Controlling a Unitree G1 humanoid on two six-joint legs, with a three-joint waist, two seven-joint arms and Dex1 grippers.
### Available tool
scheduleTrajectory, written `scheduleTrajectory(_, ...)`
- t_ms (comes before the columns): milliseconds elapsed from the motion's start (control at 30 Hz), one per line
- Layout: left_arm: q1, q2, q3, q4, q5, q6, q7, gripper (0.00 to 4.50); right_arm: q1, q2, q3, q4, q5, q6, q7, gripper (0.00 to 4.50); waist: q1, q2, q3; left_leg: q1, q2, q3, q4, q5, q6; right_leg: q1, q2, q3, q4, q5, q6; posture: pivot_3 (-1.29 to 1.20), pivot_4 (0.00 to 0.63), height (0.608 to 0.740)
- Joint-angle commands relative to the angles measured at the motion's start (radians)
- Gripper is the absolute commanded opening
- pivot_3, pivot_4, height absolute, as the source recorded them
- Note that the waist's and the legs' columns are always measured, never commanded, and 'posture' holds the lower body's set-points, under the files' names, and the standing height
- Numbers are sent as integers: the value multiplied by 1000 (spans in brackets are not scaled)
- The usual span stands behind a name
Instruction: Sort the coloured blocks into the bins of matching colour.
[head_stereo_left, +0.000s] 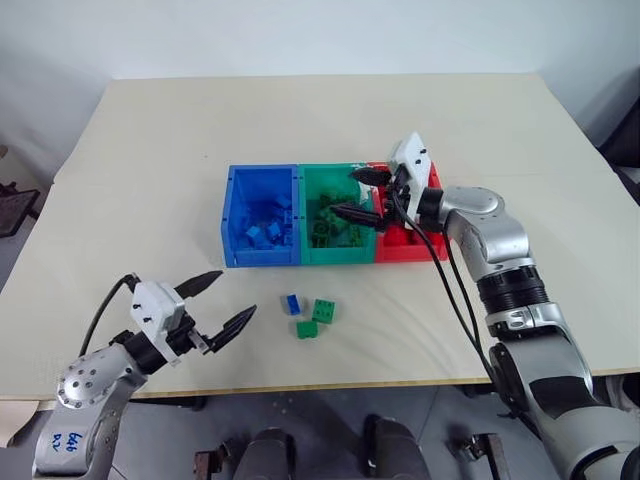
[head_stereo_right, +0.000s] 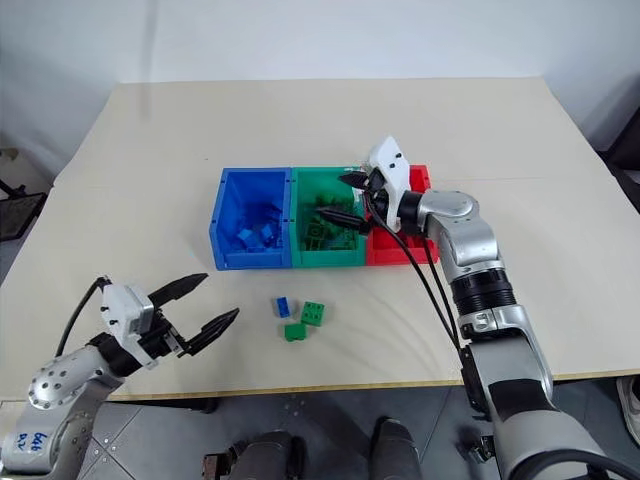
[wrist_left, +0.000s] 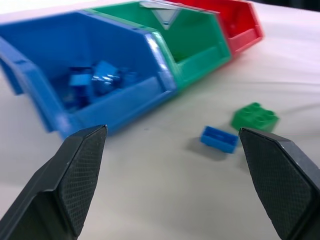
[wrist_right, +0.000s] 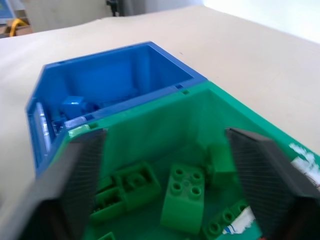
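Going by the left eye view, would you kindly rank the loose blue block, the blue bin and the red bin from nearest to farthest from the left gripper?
From the left gripper:
1. Blue block, loose on the table just right of it.
2. Blue bin, behind the block, leftmost in the row.
3. Red bin, at the row's right end.

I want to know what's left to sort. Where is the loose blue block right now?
In the left eye view the blue block lies on the table in front of the blue bin's right end, just left of two loose green blocks.
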Motion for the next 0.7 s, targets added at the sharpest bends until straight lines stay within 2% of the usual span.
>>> scheduleTrajectory(33,-11,91,75,48,-10,-17,-79,4500,156,-87,-90,-235,116,-95,170,4479,12,0,0,-1,0,-2,0,0,0,0,0,-2,-1,0,0,0,150,740)
scheduleTrajectory(200,-11,218,89,184,15,-82,-238,4500,412,-221,-149,-490,217,-56,282,4479,9,0,0,-1,0,0,-1,-1,0,0,0,-3,-3,0,0,0,150,740)
scheduleTrajectory(333,-51,281,54,270,47,-105,-316,4500,626,-316,-221,-607,208,-153,327,4479,10,0,0,0,1,2,-1,-1,0,0,0,-2,-3,0,0,0,150,740)
scheduleTrajectory(533,-124,294,-63,206,60,-46,-344,4500,744,-362,-270,-643,233,-139,312,4479,10,0,0,2,1,5,0,-1,1,1,0,1,-3,0,0,0,150,740)
scheduleTrajectory(633,-329,226,-295,38,90,104,-303,4500,806,-357,-298,-671,240,-106,257,4479,31,0,1,2,1,4,0,-1,1,1,0,1,-2,0,0,0,150,740)
scheduleTrajectory(700,-450,187,-397,-4,128,212,-265,4500,847,-363,-309,-698,246,-96,243,4479,44,-1,0,0,0,4,4,-1,1,2,-1,0,-2,0,0,0,150,740)
